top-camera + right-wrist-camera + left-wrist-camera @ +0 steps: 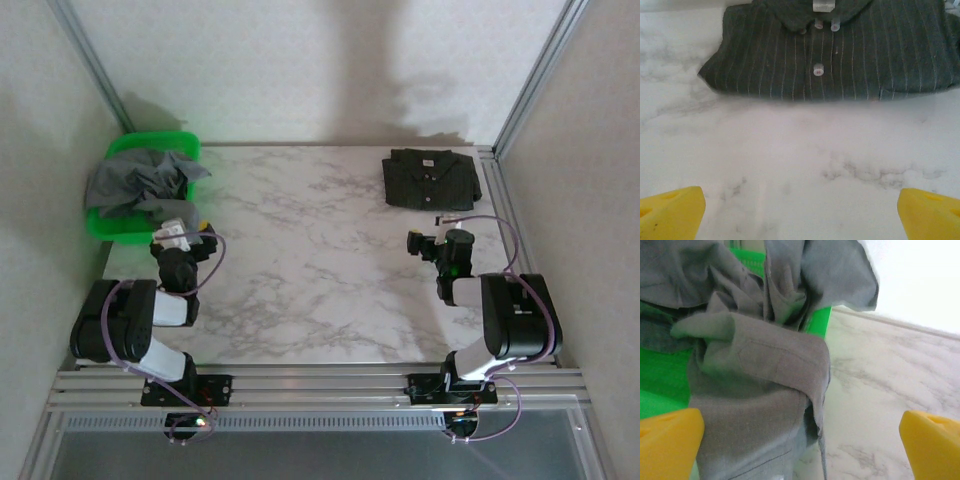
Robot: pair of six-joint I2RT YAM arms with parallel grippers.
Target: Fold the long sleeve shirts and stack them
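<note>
A crumpled medium grey shirt (140, 182) is heaped in the green tray (112, 228) at the far left, part of it draping over the tray's rim (817, 322) toward the table. My left gripper (183, 236) stands open right in front of that draped cloth (760, 405), its yellow fingertips (670, 440) wide apart and nothing held. A folded charcoal shirt (430, 178) with pale pinstripes lies flat at the far right, collar and buttons (818, 70) facing up. My right gripper (432, 243) is open a short way in front of it, over bare marble.
The marble tabletop (320, 270) stretches between the two arms. Metal frame posts and white walls enclose the table on the left, right and back. A railed edge runs along the near side by the arm bases.
</note>
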